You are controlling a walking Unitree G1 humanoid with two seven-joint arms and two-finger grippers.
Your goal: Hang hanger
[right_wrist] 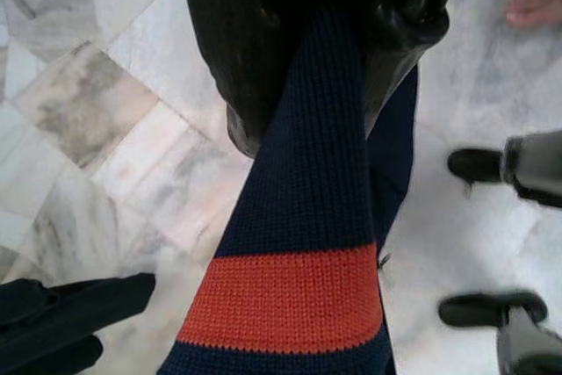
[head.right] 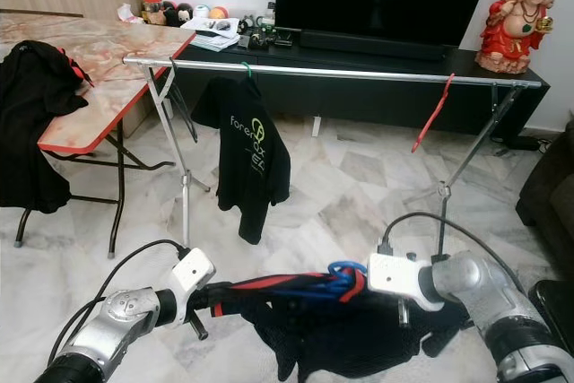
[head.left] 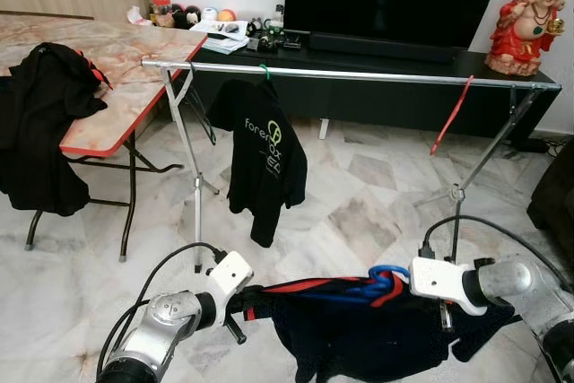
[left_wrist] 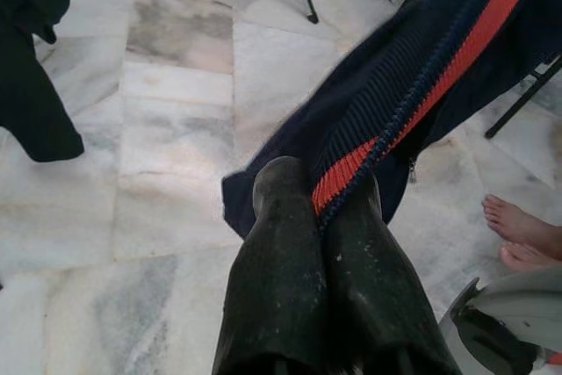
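We are holding a dark garment (head.left: 359, 334) stretched between both grippers, low in front of us at about six o'clock in the head views. The left gripper (left_wrist: 318, 208) is pinching the ribbed edge with its navy and red band (left_wrist: 421, 103), fingers pressed together on the cloth; the right gripper (right_wrist: 325, 68) is likewise clamping the knitted band, which is running out between its fingers. Near the right wrist, a bunch of blue and red is showing (head.left: 381, 282); we are guessing this is the hanger's hook or the bunched collar, but the view is too poor to say which. Spreading the garment between two grips is probably keeping it from sagging to the floor (head.left: 359, 195) while we are facing the rail (head.left: 359, 73). The rail is lying across twelve o'clock, well apart from our grippers. A black shirt (head.left: 265, 154) is already hanging from it at eleven o'clock, and a red hanger (head.left: 451, 116) is dangling at one o'clock. The free stretch between them looks like the place to aim for. A person's bare feet (left_wrist: 522, 230) are standing just beside us, so we are judging that lifting needs care.
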